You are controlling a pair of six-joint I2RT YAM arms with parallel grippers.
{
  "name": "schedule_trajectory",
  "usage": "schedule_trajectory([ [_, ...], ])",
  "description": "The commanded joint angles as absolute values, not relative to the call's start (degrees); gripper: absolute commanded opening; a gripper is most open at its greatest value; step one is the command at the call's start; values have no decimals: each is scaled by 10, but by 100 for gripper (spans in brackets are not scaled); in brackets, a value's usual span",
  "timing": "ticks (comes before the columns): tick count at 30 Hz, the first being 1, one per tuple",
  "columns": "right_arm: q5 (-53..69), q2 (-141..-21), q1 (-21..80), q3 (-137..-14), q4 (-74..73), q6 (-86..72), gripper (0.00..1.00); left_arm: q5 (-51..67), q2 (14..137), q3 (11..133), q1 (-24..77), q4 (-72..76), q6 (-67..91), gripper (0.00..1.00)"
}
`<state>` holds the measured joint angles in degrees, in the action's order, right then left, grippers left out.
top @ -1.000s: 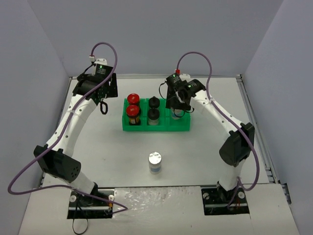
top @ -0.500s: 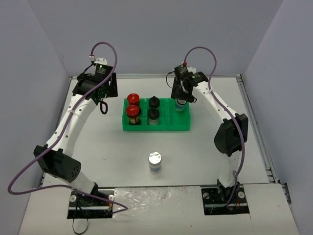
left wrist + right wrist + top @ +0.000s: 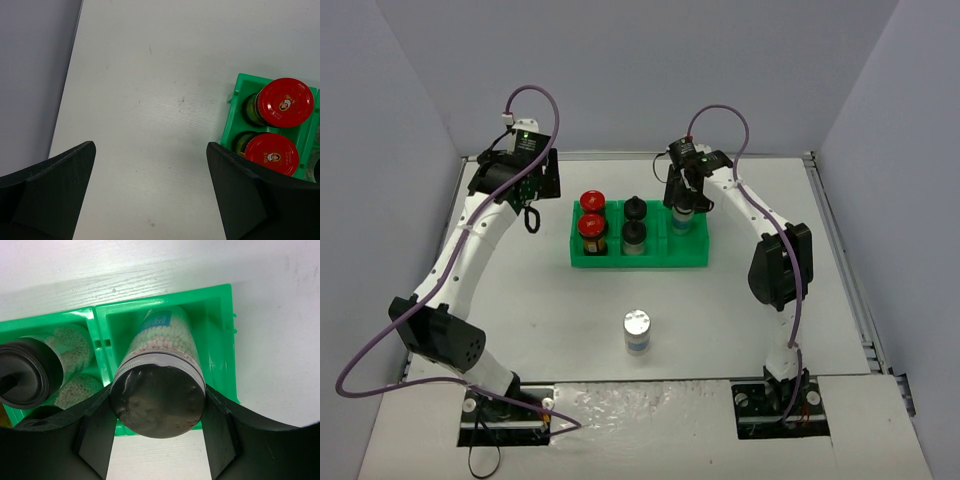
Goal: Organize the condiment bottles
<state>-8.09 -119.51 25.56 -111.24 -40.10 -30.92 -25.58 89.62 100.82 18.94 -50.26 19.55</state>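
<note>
Two red-capped jars point(image 3: 591, 214) stand in the left compartment of the green tray point(image 3: 640, 262). Two black-capped jars point(image 3: 634, 221) stand in the middle one. My right gripper point(image 3: 685, 203) is shut on a silver-capped jar point(image 3: 158, 400). The jar's lower end sits in the far part of the right compartment point(image 3: 220, 305). A second silver-capped jar point(image 3: 637, 325) stands alone on the table in front of the tray. My left gripper point(image 3: 531, 217) is open and empty over bare table left of the tray. Its wrist view shows both red caps point(image 3: 284, 101) at the right edge.
The black-capped jars point(image 3: 25, 372) stand close to the left of the held jar. The green tray's corner point(image 3: 240, 85) lies just right of my left gripper's right finger point(image 3: 250, 195). Grey walls enclose the table on three sides.
</note>
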Motion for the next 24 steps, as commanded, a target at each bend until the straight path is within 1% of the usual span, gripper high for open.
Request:
schedule_trajectory([
  [1, -85, -1188, 253, -1135, -380, -303, 0, -270, 883, 1042, 185, -491, 190, 91],
  [3, -87, -1187, 253, -1128, -380, -305, 6, -271, 882, 1041, 185, -491, 190, 91],
  [6, -89, -1183, 253, -1118, -379, -308, 24, -270, 882, 1041, 185, -491, 189, 91],
  [8, -90, -1180, 252, -1113, -379, -309, 42, -270, 883, 1040, 185, -491, 189, 91],
  [12, -92, -1172, 252, -1103, -379, -307, 70, -269, 883, 1041, 185, -491, 190, 91],
  [18, -98, -1160, 252, -1095, -379, -304, 87, -268, 883, 1038, 185, -490, 191, 91],
  [24, -99, -1129, 254, -1081, -379, -307, 88, -268, 882, 1034, 185, -489, 191, 91],
])
